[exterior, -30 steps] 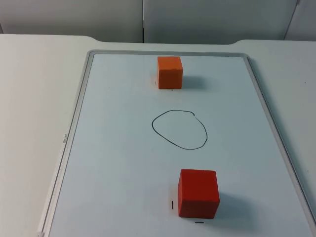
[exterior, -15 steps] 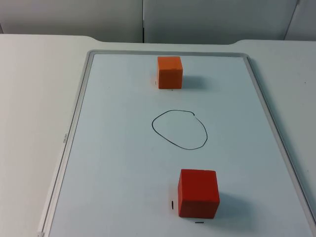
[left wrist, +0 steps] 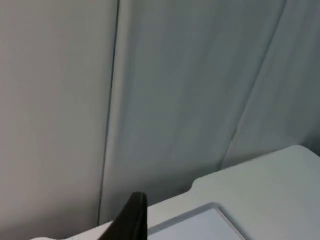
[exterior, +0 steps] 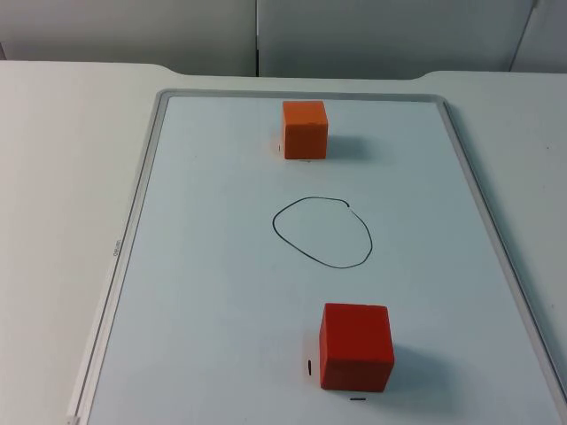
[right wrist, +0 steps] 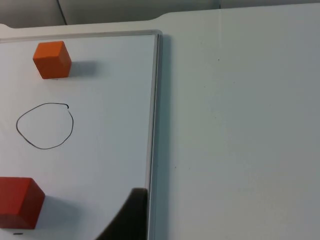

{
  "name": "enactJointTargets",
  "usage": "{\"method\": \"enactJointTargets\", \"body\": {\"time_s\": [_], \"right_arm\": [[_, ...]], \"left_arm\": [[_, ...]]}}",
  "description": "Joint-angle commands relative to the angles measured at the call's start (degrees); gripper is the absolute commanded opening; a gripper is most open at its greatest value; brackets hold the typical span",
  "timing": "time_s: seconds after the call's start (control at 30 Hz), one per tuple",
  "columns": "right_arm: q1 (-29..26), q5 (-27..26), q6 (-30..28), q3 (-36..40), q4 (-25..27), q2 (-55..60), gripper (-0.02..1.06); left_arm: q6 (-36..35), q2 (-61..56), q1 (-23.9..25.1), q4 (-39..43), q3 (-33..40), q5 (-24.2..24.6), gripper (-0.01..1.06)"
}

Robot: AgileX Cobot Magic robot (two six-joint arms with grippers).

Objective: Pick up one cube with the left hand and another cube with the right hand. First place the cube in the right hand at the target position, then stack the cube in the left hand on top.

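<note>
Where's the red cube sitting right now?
In the top view the red cube rests on the whiteboard near its front edge, just in front of the drawn circle, with the orange cube beyond it.

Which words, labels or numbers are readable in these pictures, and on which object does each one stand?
A small dark print on the left frame of the whiteboard: too small to read.
The circle drawn on the board is a hand-drawn mark, no text.
Short black pen ticks beside the red cube and the orange cube: marks, no letters.
No other text.
</note>
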Motion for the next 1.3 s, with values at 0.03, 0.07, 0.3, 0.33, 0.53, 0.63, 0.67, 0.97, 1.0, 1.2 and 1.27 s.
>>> {"method": "enactJointTargets", "body": {"time_s": [0.03,0.07,0.3,0.33,0.53,0.63,0.67,0.97,1.0,1.2,1.27], "right_arm": [[-0.32,-0.30,0.23,0.26,0.02,-0.22,1.04],[-0.32,-0.30,0.23,0.26,0.02,-0.22,1.04],[-0.32,-0.30,0.23,0.26,0.02,-0.22,1.04],[-0.32,-0.30,0.23,0.26,0.02,-0.22,1.04],[-0.32,-0.30,0.23,0.26,0.02,-0.22,1.04],[-0.32,-0.30,0.23,0.26,0.02,-0.22,1.04],[-0.32,-0.30,0.23,0.26,0.02,-0.22,1.04],[-0.32,-0.30,0.23,0.26,0.02,-0.22,1.04],[-0.32,-0.30,0.23,0.26,0.02,-0.22,1.04],[-0.32,-0.30,0.23,0.26,0.02,-0.22,1.04],[-0.32,-0.30,0.23,0.26,0.02,-0.22,1.04]], "left_arm": [[-0.10,6.22,-5.05,0.43,-2.92,-1.42,1.04],[-0.64,8.57,-7.27,2.12,-3.78,-2.68,1.04],[-17.16,23.26,-17.89,18.53,-7.81,-11.55,1.04],[-17.16,23.26,-17.89,18.53,-7.81,-11.55,1.04],[-33.73,39.24,-23.10,31.63,-17.65,-7.79,1.04],[-38.18,46.63,-24.58,34.05,-23.34,-6.11,1.04],[-38.18,46.63,-24.58,34.05,-23.34,-6.11,1.04],[-48.50,62.22,-26.43,41.17,-38.76,3.44,1.04],[-49.43,63.26,-26.43,41.17,-40.16,3.56,1.04],[-53.36,67.17,-26.79,42.17,-44.52,2.75,1.04],[-55.13,67.83,-27.28,43.82,-45.18,2.45,1.04]]}}
